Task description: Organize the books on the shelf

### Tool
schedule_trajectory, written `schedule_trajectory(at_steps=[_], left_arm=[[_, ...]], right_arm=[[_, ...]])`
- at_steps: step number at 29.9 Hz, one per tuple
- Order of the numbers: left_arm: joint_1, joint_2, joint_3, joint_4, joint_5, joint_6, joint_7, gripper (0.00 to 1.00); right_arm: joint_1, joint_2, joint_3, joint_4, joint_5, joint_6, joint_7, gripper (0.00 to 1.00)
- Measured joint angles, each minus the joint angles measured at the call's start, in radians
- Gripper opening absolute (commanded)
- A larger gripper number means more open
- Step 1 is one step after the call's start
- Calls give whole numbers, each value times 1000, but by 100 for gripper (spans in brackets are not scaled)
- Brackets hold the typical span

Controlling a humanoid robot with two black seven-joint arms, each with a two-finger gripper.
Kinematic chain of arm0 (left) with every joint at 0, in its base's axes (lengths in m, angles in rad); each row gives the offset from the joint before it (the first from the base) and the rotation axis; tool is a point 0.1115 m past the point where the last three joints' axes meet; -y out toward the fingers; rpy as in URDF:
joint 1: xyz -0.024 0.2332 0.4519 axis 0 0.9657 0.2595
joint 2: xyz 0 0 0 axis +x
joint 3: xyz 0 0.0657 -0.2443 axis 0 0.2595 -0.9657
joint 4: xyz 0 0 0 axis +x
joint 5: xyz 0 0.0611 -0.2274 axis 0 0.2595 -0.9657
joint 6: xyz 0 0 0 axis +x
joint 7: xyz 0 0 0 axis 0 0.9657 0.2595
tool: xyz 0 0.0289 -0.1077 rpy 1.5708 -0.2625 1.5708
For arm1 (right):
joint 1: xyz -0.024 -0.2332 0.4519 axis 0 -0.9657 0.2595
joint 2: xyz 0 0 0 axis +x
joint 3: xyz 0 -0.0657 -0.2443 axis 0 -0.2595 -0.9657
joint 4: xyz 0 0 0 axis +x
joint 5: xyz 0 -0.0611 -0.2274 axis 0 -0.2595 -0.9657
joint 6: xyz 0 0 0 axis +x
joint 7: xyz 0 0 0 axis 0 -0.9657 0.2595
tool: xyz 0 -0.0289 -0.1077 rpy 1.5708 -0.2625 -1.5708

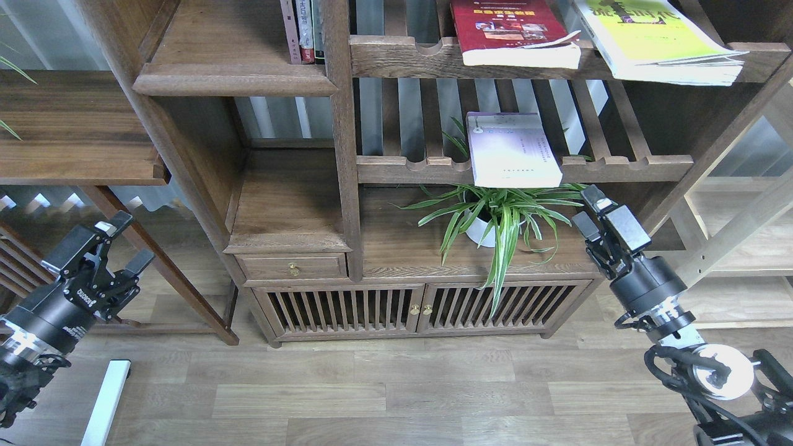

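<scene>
Shelf: narrow solid dark-brown plank (235, 79) with thick moulded front edge, upper left of the bookcase; 3 or so upright books (303, 31) stand at its right end against the post, the rest bare.
Red book (509, 31): lies flat on the top slatted rack (409, 57), front edge overhanging the scalloped rail.
Yellow-green book (657, 38): flat on the same rack, right of the red one, angled, corner jutting past the rail.
Lavender-white book (511, 150): flat on the lower slatted rack (626, 166), overhanging the front rail, directly above the potted plant (495, 214).
Left gripper (118, 244): low at left, well apart from the bookcase; fingers spread wide, nothing between them.
Right gripper (591, 210): raised near the right end of the lower rack, just below its rail, right of the plant; fingers parted with a narrow gap, empty.
Drawer (292, 266): brass knob, closed, below the small solid plank.
</scene>
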Motion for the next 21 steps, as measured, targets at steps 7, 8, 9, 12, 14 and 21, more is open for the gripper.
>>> schedule_trajectory(at_steps=[7, 8, 9, 12, 14, 21], left_arm=[[-2, -6, -3, 0, 2, 0, 0, 99], [-2, -6, -7, 0, 3, 0, 0, 99], [-2, -7, -10, 0, 3, 0, 0, 99], [0, -6, -12, 0, 3, 0, 0, 99], [1, -5, -12, 0, 3, 0, 0, 99], [18, -3, 3, -10, 2, 0, 0, 99]], right_arm=[[-3, 0, 0, 0, 0, 2, 0, 100], [-3, 0, 0, 0, 0, 3, 0, 100], [-4, 0, 0, 0, 0, 4, 0, 100], [-5, 0, 0, 0, 0, 6, 0, 100], [-5, 2, 0, 0, 0, 6, 0, 100], [-8, 4, 8, -2, 4, 10, 0, 100]])
